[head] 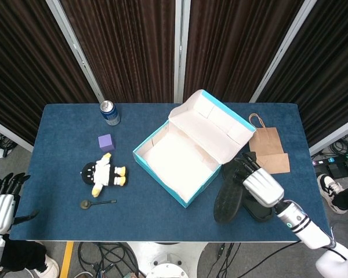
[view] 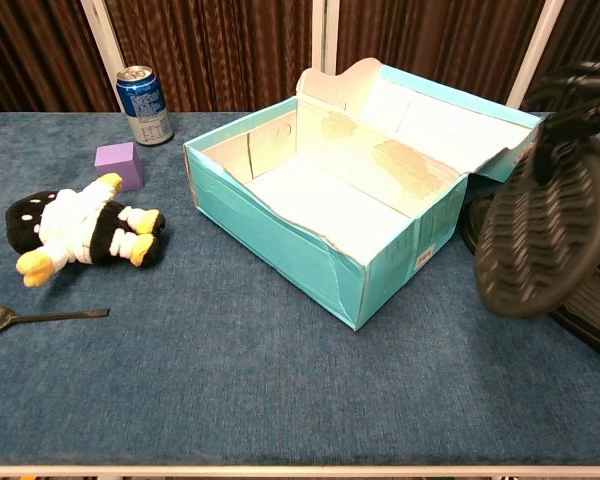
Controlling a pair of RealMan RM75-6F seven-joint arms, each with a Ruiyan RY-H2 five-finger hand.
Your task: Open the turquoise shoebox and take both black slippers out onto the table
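Observation:
The turquoise shoebox [head: 162,165] [view: 280,232] stands open mid-table, lid leaning back, its white inside bare. My right hand [head: 256,180] [view: 578,100] grips a black slipper [head: 227,197] [view: 545,235] by its upper edge, held to the right of the box with its ribbed sole facing the chest camera. The other black slipper [head: 260,211] [view: 592,312] lies on the table under and behind it, mostly hidden. My left hand [head: 3,200] hangs off the table's left front corner, fingers apart, holding nothing.
A blue can [head: 109,112] [view: 144,104] stands at the back left. A purple cube [head: 106,142] [view: 119,165], a penguin plush [head: 101,175] [view: 78,231] and a spoon [head: 96,203] [view: 35,317] lie left of the box. A brown paper bag [head: 268,150] [view: 567,172] lies right of the lid.

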